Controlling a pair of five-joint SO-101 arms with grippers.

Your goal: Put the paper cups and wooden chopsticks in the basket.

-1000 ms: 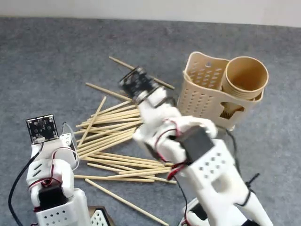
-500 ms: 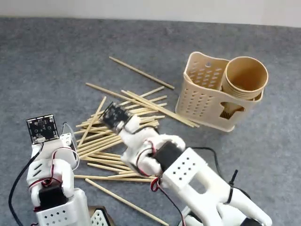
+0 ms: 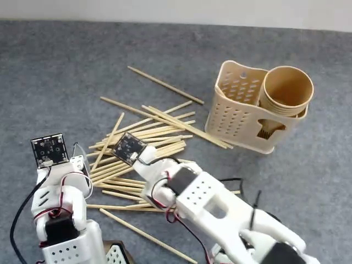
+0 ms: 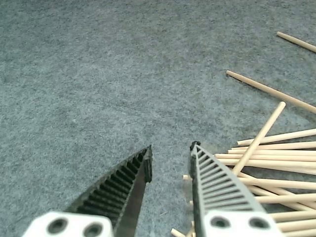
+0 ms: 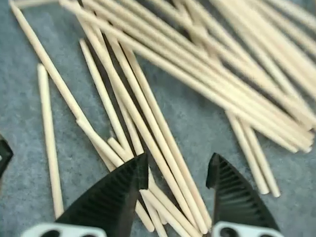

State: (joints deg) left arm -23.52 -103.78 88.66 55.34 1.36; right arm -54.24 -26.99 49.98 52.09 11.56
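Many wooden chopsticks (image 3: 137, 148) lie scattered on the grey carpet (image 3: 66, 66) left of the beige perforated basket (image 3: 242, 107). Stacked paper cups (image 3: 287, 89) stand upright in the basket's right compartment. My right arm (image 3: 187, 190) leans over the pile. In the right wrist view its gripper (image 5: 178, 170) is open just above a bundle of chopsticks (image 5: 148, 123), with several sticks between the fingertips and none gripped. My left gripper (image 4: 172, 148) is open and empty over bare carpet, with chopsticks (image 4: 266, 163) lying beside one finger. The left arm (image 3: 60, 203) stands at the front left.
One lone chopstick (image 3: 165, 85) lies apart toward the back, left of the basket. A few sticks (image 3: 190, 129) reach up to the basket's base. Carpet at the back left and to the right of the basket is open. A pale wall edge (image 3: 176, 11) runs along the far side.
My right arm has drawn back from beside the basket toward the front left and come down over the chopstick pile. The left arm has kept still.
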